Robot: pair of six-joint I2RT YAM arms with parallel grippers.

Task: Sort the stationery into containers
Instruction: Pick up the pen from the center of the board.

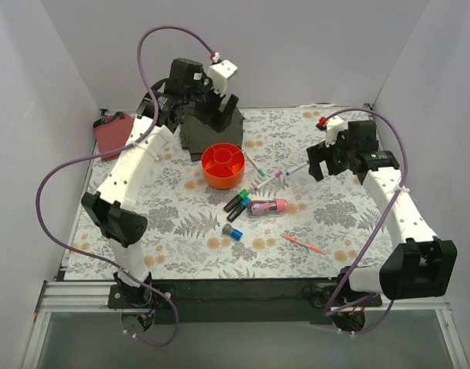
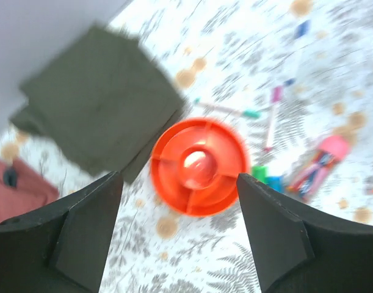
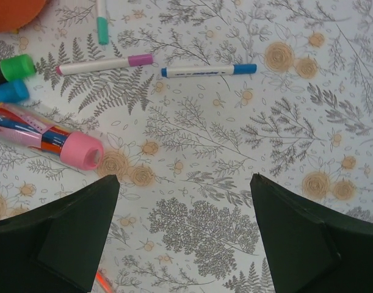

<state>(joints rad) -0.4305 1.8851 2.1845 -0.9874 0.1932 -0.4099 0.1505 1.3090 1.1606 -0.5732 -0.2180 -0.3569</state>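
The orange bowl [image 1: 223, 164] with inner dividers stands mid-table. My left gripper [image 1: 216, 110] hovers above and behind it, open and empty; in the blurred left wrist view the bowl [image 2: 198, 166] lies below the left gripper [image 2: 179, 178]. My right gripper [image 1: 324, 160] hangs open over bare cloth to the right, holding nothing. The right wrist view shows the right gripper [image 3: 185, 179], a fat pink tube [image 3: 76, 148], green-capped [image 3: 15, 67] and blue-capped [image 3: 12, 91] markers, and two white pens [image 3: 104, 64] [image 3: 207, 70]. A short blue-grey cylinder [image 1: 232, 231] and an orange-red pen [image 1: 302, 244] lie nearer the front.
A folded olive-green cloth [image 1: 195, 134] lies right behind the bowl, under my left wrist. A folded red cloth [image 1: 111, 134] sits at the back left edge. White walls close in the floral table cover [image 1: 173, 223] on three sides.
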